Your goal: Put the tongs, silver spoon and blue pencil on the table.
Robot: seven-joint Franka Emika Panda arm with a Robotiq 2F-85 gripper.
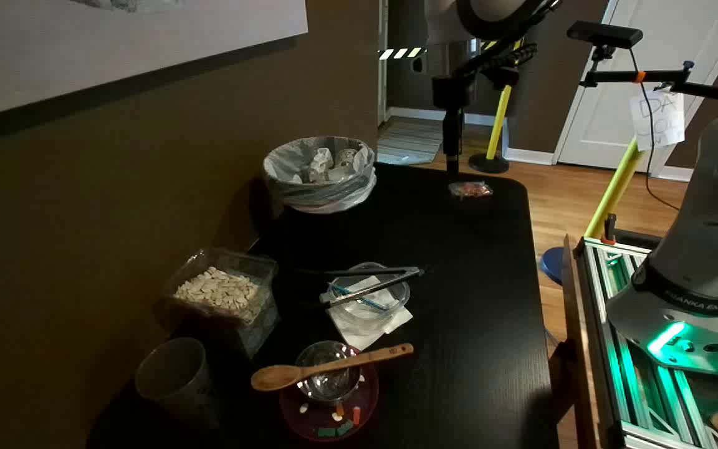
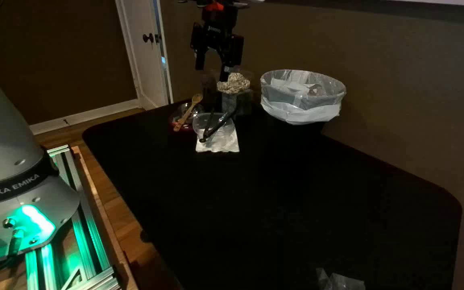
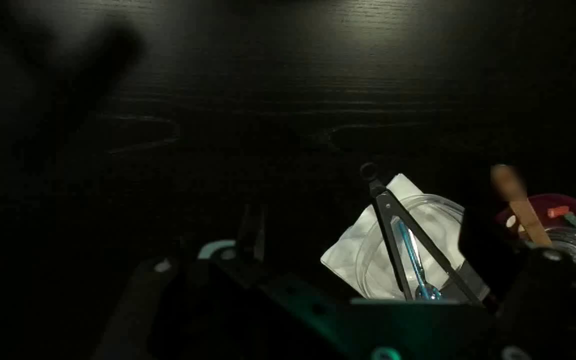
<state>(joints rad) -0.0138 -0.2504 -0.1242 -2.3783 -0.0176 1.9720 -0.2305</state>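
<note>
The slim dark metal tongs (image 1: 368, 289) lie across the rim of a see-through round bowl (image 1: 401, 298), in both exterior views (image 2: 217, 127). In the wrist view the tongs (image 3: 389, 239) show their joined end past the bowl rim. The blue pencil (image 3: 409, 242) and silver spoon (image 3: 424, 291) lie together in the bowl, between the tongs' arms in that view. The bowl stands on a white napkin (image 3: 344, 254) on the black table (image 2: 256, 189). My gripper (image 2: 212, 67) is open with nothing between its fingers, raised above the table. In an exterior view it (image 1: 452, 165) points down, apart from the bowl.
A wooden spoon (image 1: 359, 359) rests across a glass bowl on a red plate (image 1: 368, 415) holding small pieces. A box of seeds (image 1: 219, 293), a cup (image 1: 172, 374) and a lined bin (image 1: 321, 193) stand along the wall side. A small packet (image 1: 471, 189) lies at the table's end.
</note>
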